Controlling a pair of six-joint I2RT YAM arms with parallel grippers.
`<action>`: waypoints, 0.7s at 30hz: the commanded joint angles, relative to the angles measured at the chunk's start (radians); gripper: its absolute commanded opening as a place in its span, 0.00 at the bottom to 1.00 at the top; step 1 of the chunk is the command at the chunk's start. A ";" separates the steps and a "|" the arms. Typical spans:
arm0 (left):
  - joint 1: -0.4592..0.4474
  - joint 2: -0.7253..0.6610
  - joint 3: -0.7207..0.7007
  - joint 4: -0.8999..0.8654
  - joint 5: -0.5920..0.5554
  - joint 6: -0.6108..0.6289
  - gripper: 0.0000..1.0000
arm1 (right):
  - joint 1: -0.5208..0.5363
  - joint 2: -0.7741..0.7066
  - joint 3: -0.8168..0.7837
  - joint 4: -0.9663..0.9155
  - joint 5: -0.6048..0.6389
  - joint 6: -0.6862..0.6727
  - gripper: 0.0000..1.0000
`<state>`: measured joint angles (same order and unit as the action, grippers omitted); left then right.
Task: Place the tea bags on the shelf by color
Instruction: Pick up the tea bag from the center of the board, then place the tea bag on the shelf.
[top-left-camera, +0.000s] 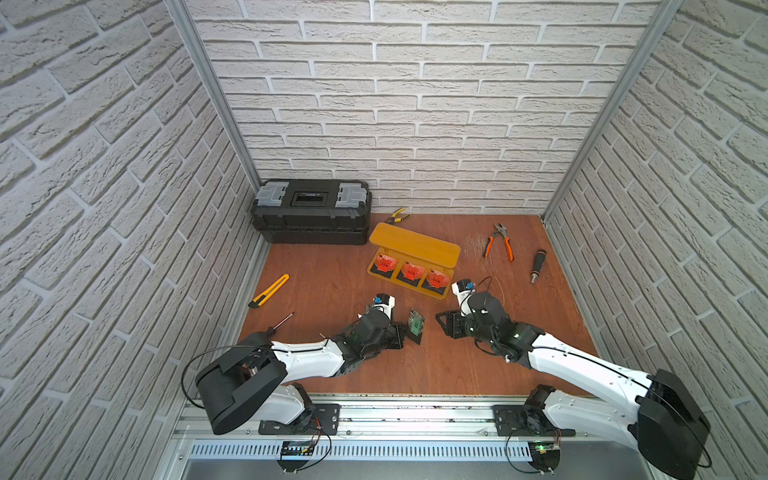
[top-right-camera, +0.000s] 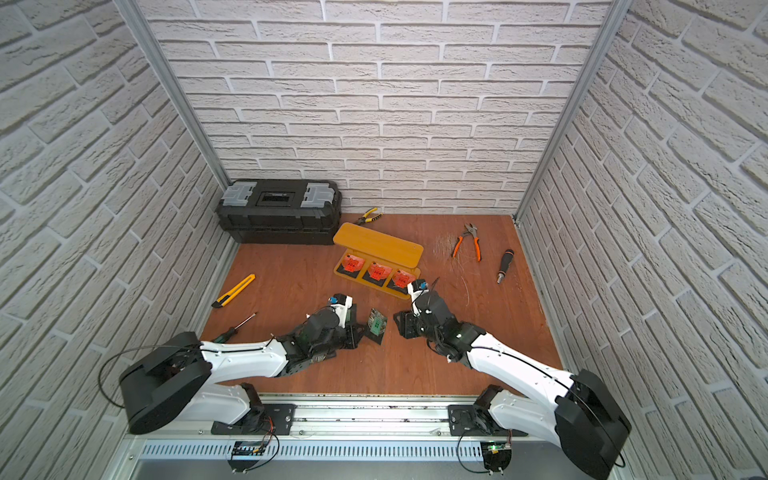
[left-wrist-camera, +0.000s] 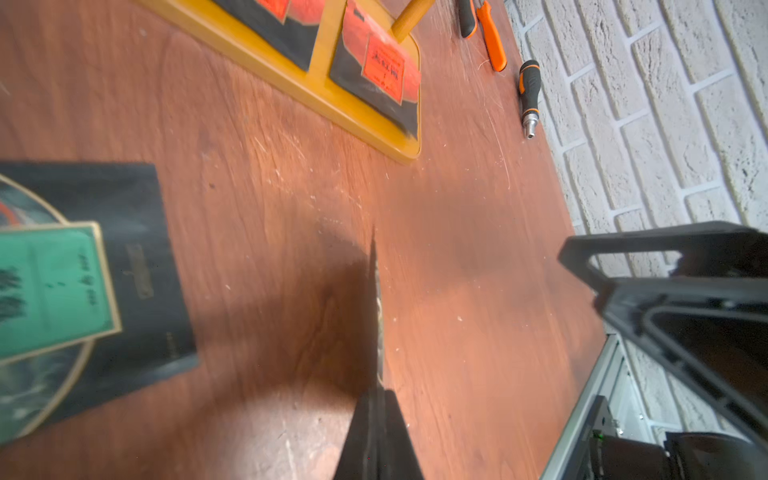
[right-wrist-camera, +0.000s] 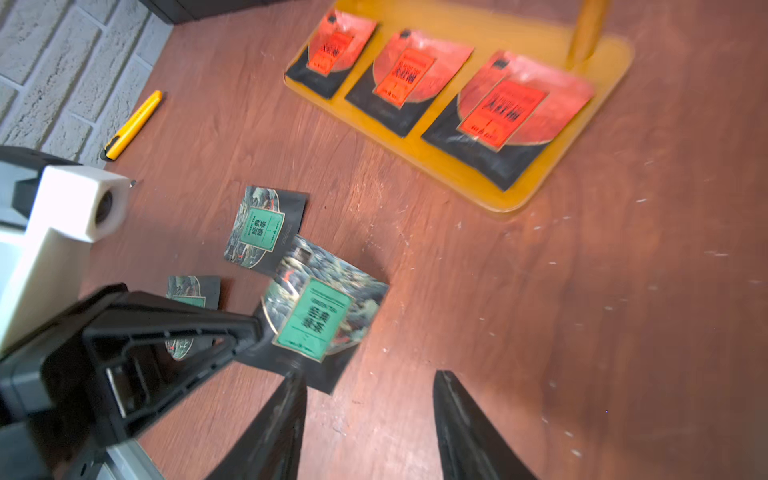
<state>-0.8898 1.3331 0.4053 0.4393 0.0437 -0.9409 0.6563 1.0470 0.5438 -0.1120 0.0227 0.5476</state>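
- Tea bags in green sit just off the middle of the table (top-left-camera: 332, 270), toward 7 o'clock. A flat green tea bag (right-wrist-camera: 266, 228) and a second flat green tea bag (right-wrist-camera: 193, 291) lie face up on the wood, near each other but apart.
- Left gripper (left-wrist-camera: 376, 395) reaches in low from 7 o'clock. Its jaws are pinched tight on the edge of a held green tea bag (top-left-camera: 416, 325), which stands tilted up at about the table's centre.
- Shelf (top-left-camera: 415, 245) stands toward 12 o'clock from that held bag. Three red tea bags (top-left-camera: 410, 272) lie face up in a row on its lower board, each in its own bay.
- Right gripper (right-wrist-camera: 368, 376) hangs at 3 o'clock from the held bag, on an arm reaching in from 5 o'clock. Its jaws are moderately apart, with only bare wood between them.
- Orange pliers (top-left-camera: 498, 245) lie at 2 o'clock on the table, and a black screwdriver handle (top-left-camera: 537, 266) is just beyond them toward 3 o'clock.
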 joint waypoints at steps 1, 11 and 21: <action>0.029 -0.067 0.032 -0.112 0.040 0.094 0.00 | -0.004 -0.086 -0.024 -0.049 0.074 -0.060 0.54; 0.145 -0.250 0.118 -0.367 0.101 0.245 0.00 | -0.003 -0.275 -0.069 -0.116 0.131 -0.079 0.56; 0.319 -0.261 0.276 -0.521 0.258 0.366 0.00 | -0.004 -0.330 -0.078 -0.138 0.146 -0.071 0.56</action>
<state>-0.6041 1.0588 0.6312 -0.0341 0.2245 -0.6445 0.6563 0.7353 0.4793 -0.2516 0.1459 0.4824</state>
